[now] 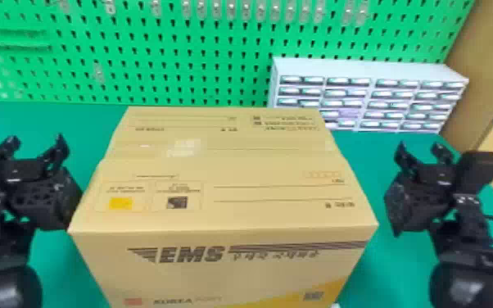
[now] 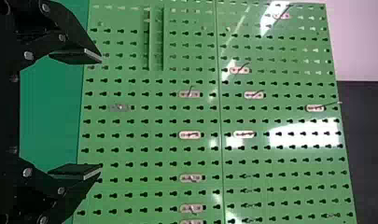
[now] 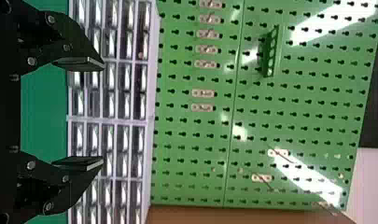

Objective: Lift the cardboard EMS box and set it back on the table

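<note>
The EMS box (image 1: 225, 164) stands on the desk (image 1: 82, 123) between the left gripper (image 1: 36, 139) and the right gripper (image 1: 420, 146), both released, fingers spread, probably so that the arms can press its opposite sides.

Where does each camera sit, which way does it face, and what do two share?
Head view: on the head, facing forward and down at the box and table; both arms show.
Left wrist view: on the left wrist, facing the pegboard; its open jaws show.
Right wrist view: on the right wrist, facing the pegboard and drawers; its open jaws show.
Head and right wrist views share the drawers.
</note>
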Controlling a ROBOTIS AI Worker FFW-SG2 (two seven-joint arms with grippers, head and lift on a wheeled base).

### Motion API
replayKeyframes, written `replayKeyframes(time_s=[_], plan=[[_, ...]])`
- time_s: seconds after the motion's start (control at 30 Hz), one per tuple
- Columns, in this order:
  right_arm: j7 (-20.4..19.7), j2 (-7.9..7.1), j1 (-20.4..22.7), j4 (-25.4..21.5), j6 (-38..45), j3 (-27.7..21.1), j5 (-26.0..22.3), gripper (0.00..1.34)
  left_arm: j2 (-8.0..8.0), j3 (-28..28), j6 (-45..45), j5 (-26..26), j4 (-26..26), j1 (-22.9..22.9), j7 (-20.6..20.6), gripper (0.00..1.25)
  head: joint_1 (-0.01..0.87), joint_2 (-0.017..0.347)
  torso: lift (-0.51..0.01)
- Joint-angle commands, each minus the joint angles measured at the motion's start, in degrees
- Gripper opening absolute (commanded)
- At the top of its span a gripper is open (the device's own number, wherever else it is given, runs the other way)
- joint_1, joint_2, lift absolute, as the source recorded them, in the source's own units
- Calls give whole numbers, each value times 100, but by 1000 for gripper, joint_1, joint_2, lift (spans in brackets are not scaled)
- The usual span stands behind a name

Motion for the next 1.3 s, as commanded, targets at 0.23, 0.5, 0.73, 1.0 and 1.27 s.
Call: replayKeyframes(time_s=[0.23,0.5,0.73,1.0,1.27], plan=[[2,21,100,-128,38,-166,-21,802,0,140,0,-13,-119,42,1,827,678,-14,-89],[2,153,83,-163,38,-254,85,802,0,132,0,-13,-110,24,1,827,678,-14,-89],[-6,144,83,-163,38,-245,85,801,0,105,-9,-13,-119,24,1,827,678,-14,-89],[2,144,83,-163,38,-245,94,799,0,96,-9,-13,-119,15,1,827,678,-14,-89],[2,136,74,-163,38,-228,94,799,0,88,-9,-5,-119,-2,1,827,678,-14,-89]])
